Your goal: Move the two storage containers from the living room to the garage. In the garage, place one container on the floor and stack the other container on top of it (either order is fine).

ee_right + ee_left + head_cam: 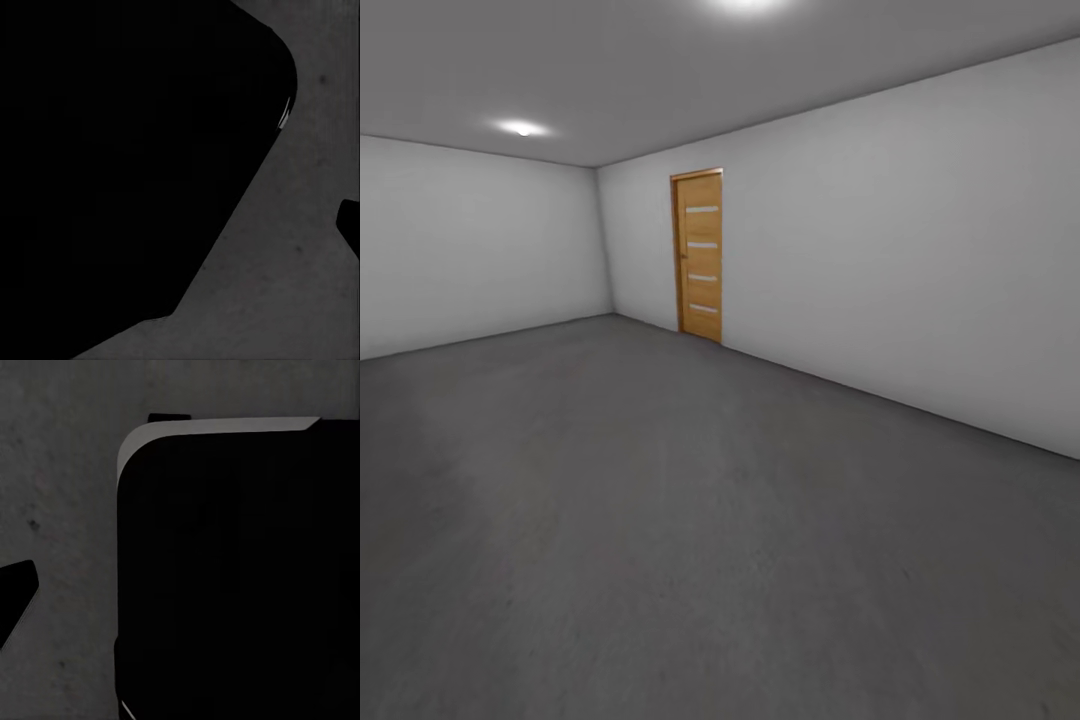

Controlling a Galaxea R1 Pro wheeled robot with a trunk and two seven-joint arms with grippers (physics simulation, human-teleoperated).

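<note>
The garage presents a dark grey speckled concrete floor (690,540) across the near field, plain white walls (900,250) at left and right, and a grey ceiling with spotlights (522,128). A wooden door (700,256) with four pale horizontal panes stands closed in the right wall near the far corner. Both wrist views record a large black robot body (240,577) above the concrete. The state of either end effector cannot be determined.

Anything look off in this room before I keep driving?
Nothing stands out. The grey concrete floor looks even and unmarked, the white walls are plain, and the wooden door in the right wall stands shut and straight. Both wrist views show a dark robot body part over the same floor.
</note>
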